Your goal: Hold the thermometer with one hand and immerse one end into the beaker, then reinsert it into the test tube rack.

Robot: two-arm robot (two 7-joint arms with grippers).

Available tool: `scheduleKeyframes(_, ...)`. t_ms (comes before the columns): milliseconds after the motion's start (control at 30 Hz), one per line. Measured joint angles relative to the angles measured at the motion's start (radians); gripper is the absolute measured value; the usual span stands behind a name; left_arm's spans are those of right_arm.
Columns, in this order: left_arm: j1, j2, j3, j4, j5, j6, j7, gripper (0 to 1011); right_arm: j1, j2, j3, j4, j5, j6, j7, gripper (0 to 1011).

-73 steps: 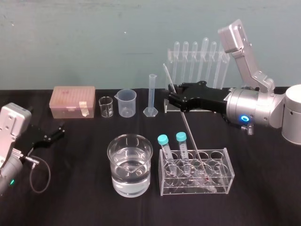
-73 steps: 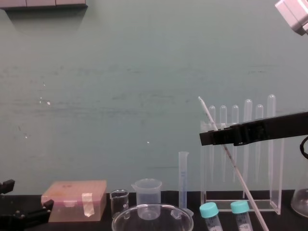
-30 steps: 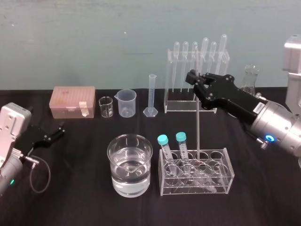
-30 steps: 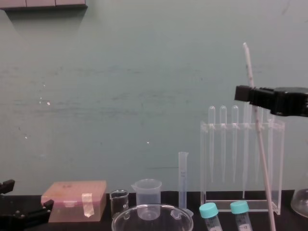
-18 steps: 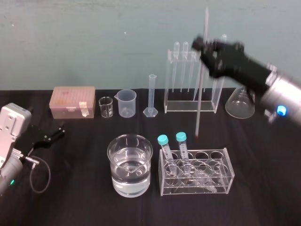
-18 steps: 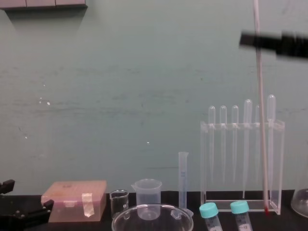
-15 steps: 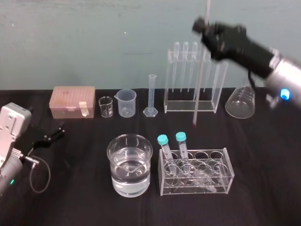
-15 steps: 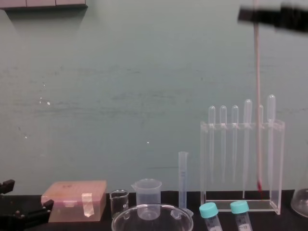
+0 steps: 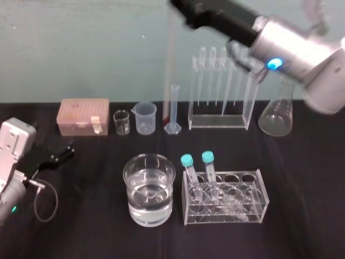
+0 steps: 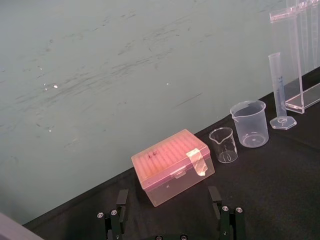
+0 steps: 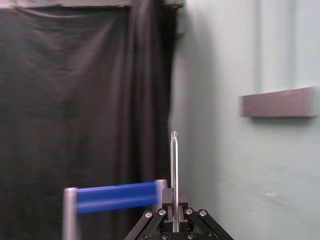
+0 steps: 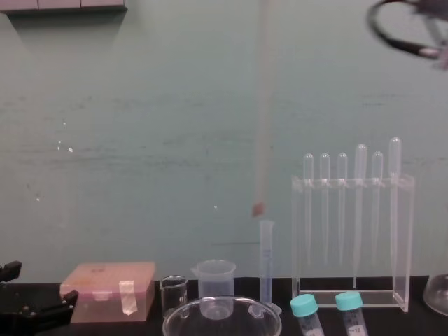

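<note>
Right wrist view shows the long black two-fingered right hand [image 11: 174, 222] clenched on the thin whitish glass thermometer [image 11: 174, 170], with a short length of rod standing clear beyond the fingers. In head view we find this hand raised high at the upper edge. It reaches toward the robot's left from a fat silver wrist [image 9: 280, 51] with a glowing blue ring light, and the arm comes in from the upper right. The thermometer hangs close to vertical below the grip, its red-tipped lower end in the air well above the black tabletop [image 9: 302, 189]. In chest view that tip sits just above the top of a slim clear graduated cylinder [image 12: 267, 259].

Our assessment: the thermometer is out of the low clear plastic test tube rack [image 9: 259, 205], which holds two blue-capped tubes [image 9: 186, 162]. Just beside the rack, on its left, stands the wide clear glass beaker [image 9: 141, 210], part-filled with water. The tip touches no water, so immersion is not yet done. Lowering into the beaker and return to the rack both remain. We cannot tell whether the tip is plumb over the beaker or behind it.

The left hand [image 9: 63, 152] is parked above the tabletop at far left, fingers apart, holding nothing.
</note>
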Motion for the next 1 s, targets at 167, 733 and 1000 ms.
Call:
scheduleKeyframes(167, 0.000, 0.000, 0.000, 0.000, 0.000, 0.000, 0.000, 1008, 0.021, -0.052, -0.084, 0.050, 0.019, -0.002, 0.079, 56)
scheduleKeyframes(733, 0.000, 0.000, 0.000, 0.000, 0.000, 0.000, 0.000, 1008, -0.025, -0.064, -0.222, 0.191, -0.072, -0.111, 0.130, 56)
scheduleKeyframes(1000, 0.000, 0.000, 0.000, 0.000, 0.000, 0.000, 0.000, 1008, -0.056, -0.076, -0.221, 0.231, -0.088, -0.138, 0.132, 56)
